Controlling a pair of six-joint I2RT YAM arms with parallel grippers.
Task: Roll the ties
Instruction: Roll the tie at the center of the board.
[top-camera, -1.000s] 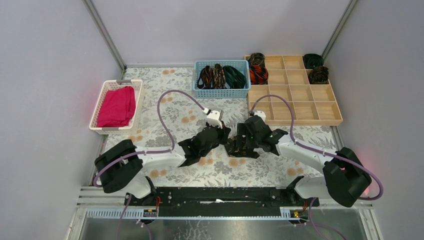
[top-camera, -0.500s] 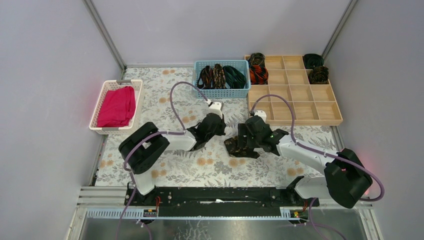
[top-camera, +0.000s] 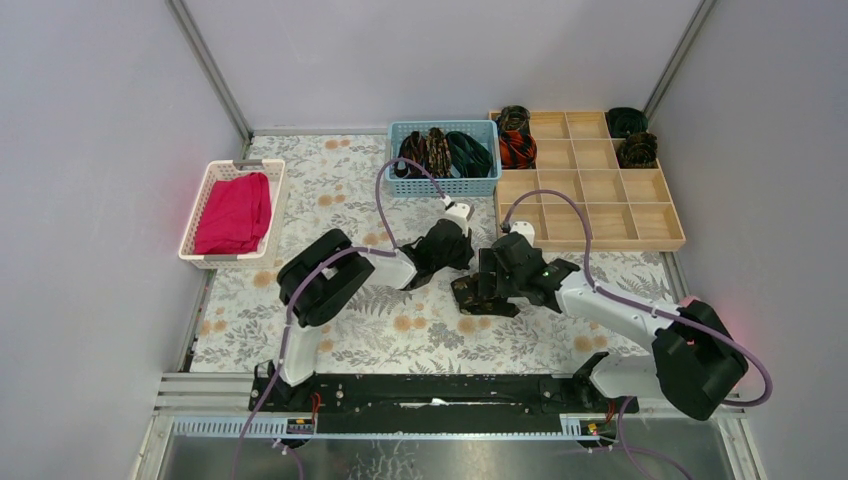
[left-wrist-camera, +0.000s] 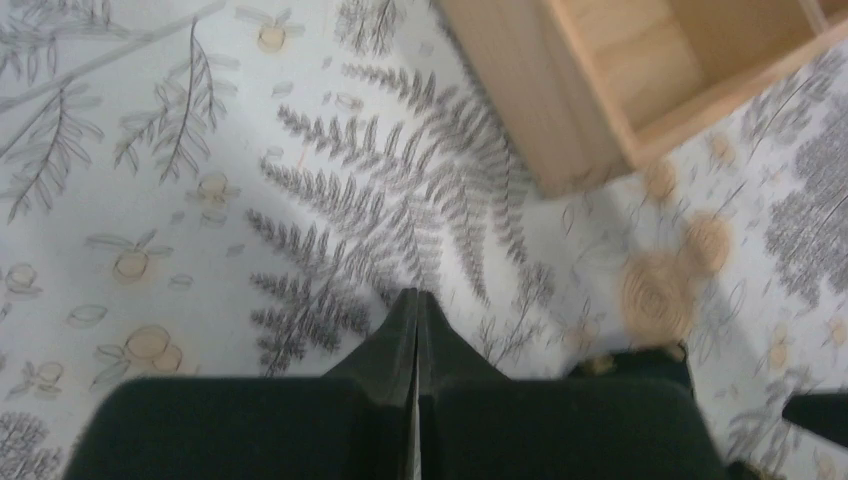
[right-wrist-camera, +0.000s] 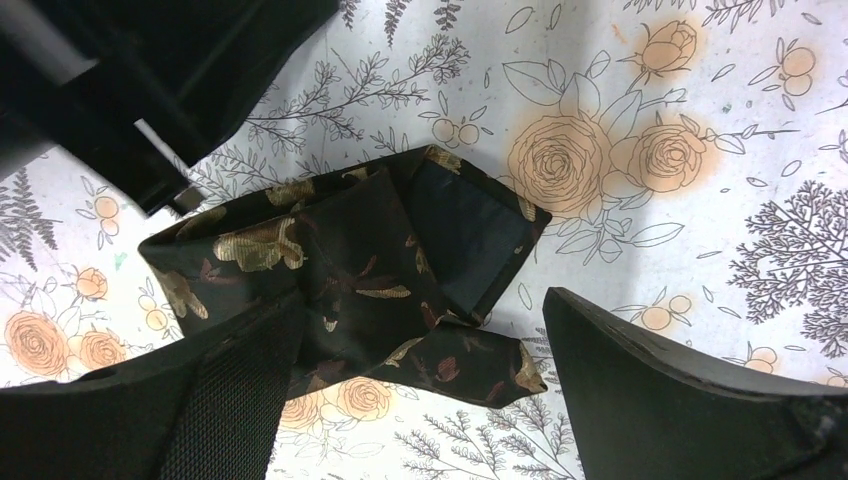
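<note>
A black tie with gold-brown flecks lies loosely folded on the floral cloth, seen from above as a dark bundle. My right gripper hovers over it, open, one finger on each side; from above the gripper covers part of it. My left gripper is shut on nothing, pointing at bare cloth near the wooden tray's corner; from above it sits just left of the right arm. Unrolled ties fill the blue basket. Rolled ties sit in tray compartments.
The wooden compartment tray stands at the back right, with more rolled ties in its far corner. A white basket with magenta cloth stands at the left. The left arm's body fills the right wrist view's top left.
The left arm has swung down and to the right, away from the tie, its shut gripper now near the wooden tray. The right gripper stays open over the tie.
</note>
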